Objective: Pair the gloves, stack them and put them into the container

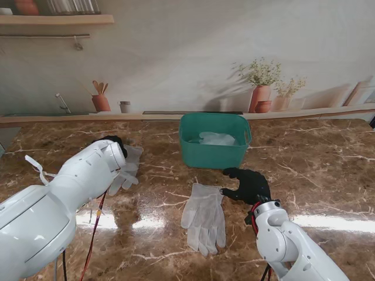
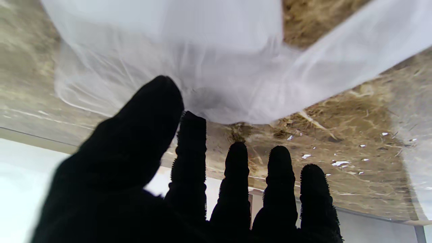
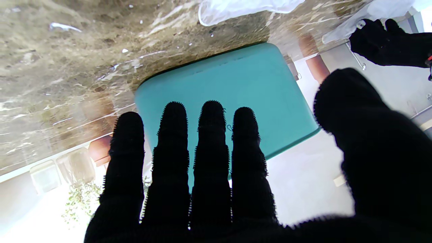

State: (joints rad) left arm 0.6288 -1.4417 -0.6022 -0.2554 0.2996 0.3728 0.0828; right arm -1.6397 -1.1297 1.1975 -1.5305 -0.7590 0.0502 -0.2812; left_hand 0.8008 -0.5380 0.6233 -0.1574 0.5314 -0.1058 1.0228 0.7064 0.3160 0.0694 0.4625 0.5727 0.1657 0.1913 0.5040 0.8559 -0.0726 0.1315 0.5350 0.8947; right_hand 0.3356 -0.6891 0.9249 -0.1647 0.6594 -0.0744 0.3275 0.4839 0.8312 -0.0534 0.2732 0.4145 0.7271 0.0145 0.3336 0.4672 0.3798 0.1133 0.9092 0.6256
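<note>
Step in hand: pairing, with retrieval of the outlying glove. Glove on the left (image 1: 128, 170) lies flat on the desk (image 1: 328, 170) at about 9 o'clock from the container (image 1: 213, 147). Left hand (image 1: 113, 142) poised over its cuff end, fingers (image 2: 189, 141) spread and extended, thumb near the film; contact probably not yet made, though the wrist view is too close to confirm. Nothing gripped. Centre glove (image 1: 204, 215) lies at 6 o'clock from the container, fingers pointing nearer to me; possibly two layers already, hard to tell. Right hand (image 1: 249, 184) hovers beside its cuff at 3 o'clock, fingers straight and apart, holding nothing. Container already holds pale glove material.

Next move, by judgement: close thumb and forefinger on the left glove's cuff, lift clear, carry toward 4 o'clock, lay over the centre glove with cuffs aligned. Thin film calls for a light pinch and slow travel to avoid folding.
</note>
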